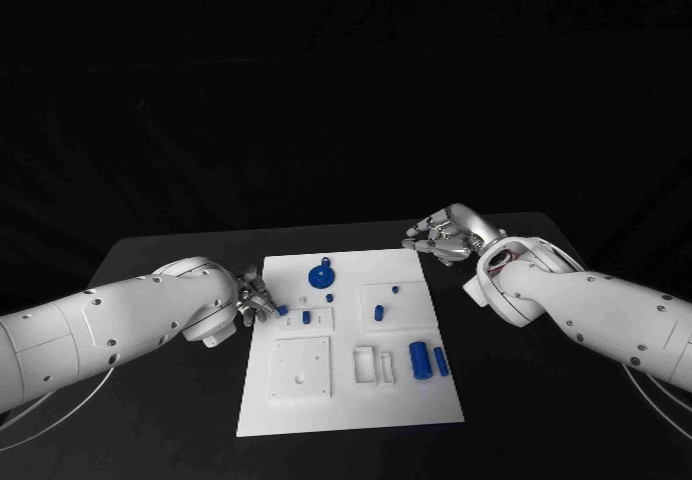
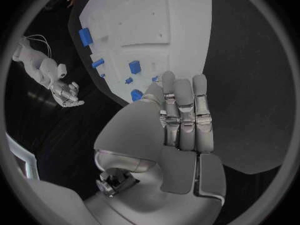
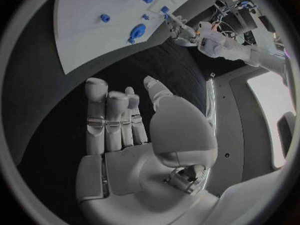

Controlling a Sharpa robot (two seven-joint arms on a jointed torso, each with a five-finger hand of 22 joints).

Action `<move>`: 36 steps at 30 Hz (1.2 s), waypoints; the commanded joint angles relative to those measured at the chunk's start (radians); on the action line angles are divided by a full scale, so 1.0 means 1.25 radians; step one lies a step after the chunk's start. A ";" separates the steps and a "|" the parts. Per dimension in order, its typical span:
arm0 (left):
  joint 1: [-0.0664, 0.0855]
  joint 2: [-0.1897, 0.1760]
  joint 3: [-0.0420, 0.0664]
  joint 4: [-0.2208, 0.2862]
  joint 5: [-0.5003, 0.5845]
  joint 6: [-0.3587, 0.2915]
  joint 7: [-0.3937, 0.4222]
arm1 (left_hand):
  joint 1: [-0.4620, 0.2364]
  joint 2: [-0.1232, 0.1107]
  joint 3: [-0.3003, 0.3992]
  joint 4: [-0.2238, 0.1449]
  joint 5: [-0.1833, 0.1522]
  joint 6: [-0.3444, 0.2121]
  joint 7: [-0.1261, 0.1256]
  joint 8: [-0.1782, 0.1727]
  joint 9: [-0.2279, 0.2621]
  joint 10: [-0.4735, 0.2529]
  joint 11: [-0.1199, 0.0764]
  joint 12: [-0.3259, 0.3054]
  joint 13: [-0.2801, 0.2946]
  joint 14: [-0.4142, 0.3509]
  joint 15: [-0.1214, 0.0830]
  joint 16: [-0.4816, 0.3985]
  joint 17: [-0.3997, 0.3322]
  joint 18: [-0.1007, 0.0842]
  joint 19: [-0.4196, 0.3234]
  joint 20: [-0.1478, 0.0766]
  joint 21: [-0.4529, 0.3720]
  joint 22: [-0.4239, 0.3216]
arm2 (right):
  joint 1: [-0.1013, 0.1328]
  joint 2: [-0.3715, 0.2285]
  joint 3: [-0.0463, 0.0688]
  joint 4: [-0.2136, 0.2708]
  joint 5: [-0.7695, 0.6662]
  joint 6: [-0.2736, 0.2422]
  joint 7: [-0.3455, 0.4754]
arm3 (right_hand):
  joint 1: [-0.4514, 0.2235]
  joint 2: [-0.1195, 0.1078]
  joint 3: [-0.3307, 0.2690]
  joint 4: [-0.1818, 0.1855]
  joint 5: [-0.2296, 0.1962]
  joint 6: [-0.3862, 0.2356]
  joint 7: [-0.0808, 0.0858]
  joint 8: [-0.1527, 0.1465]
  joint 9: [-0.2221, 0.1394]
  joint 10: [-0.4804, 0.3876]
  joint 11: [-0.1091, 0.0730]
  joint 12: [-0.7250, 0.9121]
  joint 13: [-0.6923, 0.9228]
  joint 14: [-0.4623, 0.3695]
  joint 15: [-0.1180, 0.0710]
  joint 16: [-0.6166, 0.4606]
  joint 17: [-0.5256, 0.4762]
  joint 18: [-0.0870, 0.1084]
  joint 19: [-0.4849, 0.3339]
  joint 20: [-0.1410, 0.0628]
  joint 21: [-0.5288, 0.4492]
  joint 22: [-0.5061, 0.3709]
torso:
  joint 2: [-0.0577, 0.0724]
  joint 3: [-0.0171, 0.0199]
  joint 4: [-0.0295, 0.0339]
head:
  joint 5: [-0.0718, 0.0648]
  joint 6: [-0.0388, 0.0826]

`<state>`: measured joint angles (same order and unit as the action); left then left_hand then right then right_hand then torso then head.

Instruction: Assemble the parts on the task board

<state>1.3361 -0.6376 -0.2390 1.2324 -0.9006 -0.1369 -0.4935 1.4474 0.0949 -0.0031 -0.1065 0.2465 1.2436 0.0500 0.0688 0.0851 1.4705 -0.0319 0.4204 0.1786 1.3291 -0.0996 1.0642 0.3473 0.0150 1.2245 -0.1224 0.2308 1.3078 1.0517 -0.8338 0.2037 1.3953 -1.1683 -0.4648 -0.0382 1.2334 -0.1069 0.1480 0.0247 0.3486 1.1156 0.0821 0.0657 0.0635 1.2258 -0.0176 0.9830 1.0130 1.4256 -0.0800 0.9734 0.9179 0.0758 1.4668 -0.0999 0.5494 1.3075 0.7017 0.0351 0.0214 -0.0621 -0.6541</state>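
Both shiny metal hands, left hand (image 1: pixel 254 303) and right hand (image 1: pixel 447 236), hang empty with fingers straight beside the flat white task board (image 1: pixel 353 400); chunky blue cylinder (image 1: pixel 418 360) lies on it.

The head camera looks obliquely down at the task board (image 1: pixel 353 350) on the black surface (image 1: pixel 173 420). Each wrist camera sits close behind its own hand, the left hand (image 2: pixel 184 130) and the right hand (image 3: pixel 125 135), facing the board, which all views share.

I see a white task board (image 1: pixel 353 400) carrying blue parts (image 1: pixel 421 360) on a black tabletop (image 1: pixel 173 420), with silver hands (image 1: pixel 450 235) on white arms (image 1: pixel 606 315).
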 commanded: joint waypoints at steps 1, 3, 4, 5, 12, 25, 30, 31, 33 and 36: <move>-0.003 -0.003 -0.002 0.002 -0.002 -0.032 0.033 | -0.004 0.005 0.003 -0.005 0.005 0.012 -0.003 -0.002 0.046 0.033 -0.005 0.005 -0.003 0.004 -0.005 0.003 0.002 -0.012 -0.009 0.000 0.008 0.018 | -0.001 0.000 0.000 0.001 -0.001 0.010 0.007 | -0.001 -0.002 -0.005 0.000 0.004 -0.003 0.002 -0.003 0.000 -0.002 0.002 0.000 0.001 -0.002 -0.001 -0.002 0.000 0.009 0.006 0.001 0.000 0.049 | 0.000 -0.0001 -0.0004 | 0.001 0.001; -0.004 -0.006 -0.002 0.003 -0.001 -0.040 0.042 | -0.007 0.004 0.007 -0.007 0.005 0.013 -0.004 -0.002 0.056 0.033 -0.006 0.008 -0.005 0.004 -0.005 0.004 0.002 -0.012 -0.011 -0.001 0.014 0.018 | -0.001 0.000 0.000 0.002 -0.001 0.010 0.007 | -0.001 -0.002 -0.005 0.000 0.004 -0.003 0.002 -0.003 0.000 -0.002 0.002 0.000 0.001 -0.002 -0.001 -0.002 0.000 0.009 0.006 0.001 0.000 0.049 | 0.000 -0.0002 -0.0007 | 0.001 0.002; -0.004 -0.008 -0.002 0.004 0.000 -0.043 0.046 | -0.009 0.003 0.010 -0.007 0.006 0.014 -0.005 -0.002 0.061 0.033 -0.006 0.008 -0.006 0.004 -0.006 0.004 0.003 -0.012 -0.012 -0.001 0.016 0.018 | -0.001 0.000 0.000 0.002 -0.001 0.010 0.007 | -0.001 -0.002 -0.005 0.000 0.004 -0.003 0.002 -0.003 0.000 -0.002 0.002 0.000 0.001 -0.002 -0.001 -0.002 0.000 0.009 0.006 0.001 0.000 0.049 | 0.000 -0.0001 -0.0007 | 0.001 0.002; -0.004 -0.009 -0.002 0.004 0.001 -0.045 0.049 | -0.011 0.002 0.012 -0.007 0.007 0.016 -0.006 -0.002 0.066 0.033 -0.006 0.009 -0.007 0.004 -0.006 0.004 0.003 -0.012 -0.013 -0.001 0.018 0.017 | -0.001 0.000 0.000 0.002 -0.001 0.010 0.007 | -0.001 -0.002 -0.005 0.000 0.004 -0.003 0.002 -0.003 0.000 -0.002 0.002 0.000 0.001 -0.002 -0.001 -0.002 0.000 0.009 0.006 0.001 0.000 0.049 | 0.000 0.0000 -0.0006 | 0.001 0.002; -0.004 -0.016 -0.002 0.009 0.020 -0.045 0.075 | -0.014 0.000 0.019 -0.008 0.008 0.017 -0.007 -0.002 0.081 0.033 -0.006 0.011 -0.010 0.004 -0.006 0.004 0.004 -0.012 -0.015 -0.001 0.023 0.017 | -0.001 -0.001 0.000 0.002 -0.001 0.010 0.007 | -0.001 0.000 -0.005 0.000 0.004 -0.002 0.001 -0.003 0.000 -0.002 0.001 -0.001 0.001 -0.002 -0.001 -0.002 0.001 0.009 0.005 0.001 -0.001 0.049 | 0.001 -0.0002 -0.0002 | 0.001 0.002; -0.004 -0.027 -0.002 0.015 0.058 -0.031 0.120 | -0.019 -0.002 0.032 -0.013 0.011 0.021 -0.010 -0.003 0.100 0.032 -0.007 0.015 -0.010 0.002 -0.007 0.007 0.007 -0.012 -0.020 -0.002 0.032 0.017 | -0.001 -0.001 0.000 0.003 -0.001 0.012 0.008 | -0.001 0.000 -0.005 0.000 0.004 -0.002 0.001 -0.003 0.000 -0.002 0.001 -0.001 0.001 -0.002 -0.001 -0.002 0.001 0.009 0.005 0.001 -0.001 0.049 | 0.000 0.0001 -0.0007 | 0.001 0.002; -0.004 -0.030 -0.002 0.016 0.064 -0.034 0.123 | -0.025 -0.003 0.040 -0.016 0.011 0.019 -0.010 -0.003 0.120 0.032 -0.007 0.016 -0.010 0.001 -0.007 0.009 0.007 -0.012 -0.022 -0.003 0.039 0.017 | -0.001 -0.002 0.000 0.003 -0.001 0.012 0.008 | -0.001 0.000 -0.005 0.000 0.004 -0.002 0.001 -0.003 0.000 -0.002 0.001 -0.001 0.001 -0.002 -0.001 -0.002 0.001 0.009 0.005 0.001 -0.001 0.049 | 0.001 -0.0002 -0.0005 | 0.000 0.002; -0.004 -0.030 -0.002 0.016 0.064 -0.038 0.122 | -0.025 -0.004 0.040 -0.016 0.012 0.018 -0.010 -0.003 0.120 0.032 -0.007 0.016 -0.010 0.001 -0.007 0.009 0.007 -0.012 -0.022 -0.003 0.039 0.017 | -0.001 -0.002 0.000 0.003 -0.001 0.012 0.008 | -0.001 0.000 -0.005 0.000 0.004 -0.002 0.001 -0.003 0.000 -0.002 0.001 -0.001 0.001 -0.002 -0.001 -0.002 0.001 0.009 0.005 0.001 -0.001 0.049 | 0.001 -0.0001 -0.0002 | 0.000 0.002; -0.004 -0.031 -0.002 0.017 0.065 -0.049 0.118 | -0.024 -0.005 0.039 -0.015 0.013 0.010 -0.007 -0.004 0.117 0.032 -0.007 0.015 -0.010 0.002 -0.007 0.008 0.007 -0.012 -0.021 -0.003 0.039 0.016 | -0.001 -0.002 0.000 0.003 -0.001 0.012 0.008 | -0.001 0.000 -0.005 0.000 0.004 -0.002 0.001 -0.003 0.000 -0.002 0.001 -0.001 0.001 -0.002 -0.001 -0.002 0.001 0.009 0.005 0.001 -0.001 0.049 | 0.000 0.0000 0.0000 | 0.000 0.003; -0.004 -0.034 -0.002 0.018 0.065 -0.067 0.114 | -0.024 -0.010 0.026 -0.007 -0.004 -0.006 -0.004 -0.003 0.113 0.031 -0.009 0.014 -0.011 0.005 -0.006 0.007 0.006 -0.012 -0.018 -0.001 0.038 0.015 | -0.001 -0.002 0.000 0.003 -0.001 0.011 0.008 | -0.001 0.000 -0.007 0.001 0.004 -0.001 0.002 -0.003 0.000 -0.003 0.001 -0.001 0.000 -0.003 -0.001 -0.003 0.000 0.008 0.005 0.001 -0.002 0.048 | 0.000 -0.0003 -0.0002 | 0.000 0.003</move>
<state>1.3311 -0.6789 -0.2414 1.2519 -0.8349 -0.1882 -0.3641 1.4228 0.0895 0.0343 -0.1185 0.2507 1.2396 0.0441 0.0613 0.2325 1.4665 -0.0358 0.4358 0.1664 1.3307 -0.1052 1.0719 0.3555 0.0149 1.2003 -0.1252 0.2764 1.3074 1.0505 -0.8360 0.2037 1.3973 -1.1681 -0.4626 -0.0379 1.2334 -0.1069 0.1451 0.0277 0.3486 1.1158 0.0820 0.0657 0.0635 1.2258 -0.0176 0.9830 1.0130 1.4256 -0.0800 0.9734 0.9178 0.0758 1.4668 -0.0999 0.5494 1.3074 0.7022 0.0349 0.0209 -0.0625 -0.6509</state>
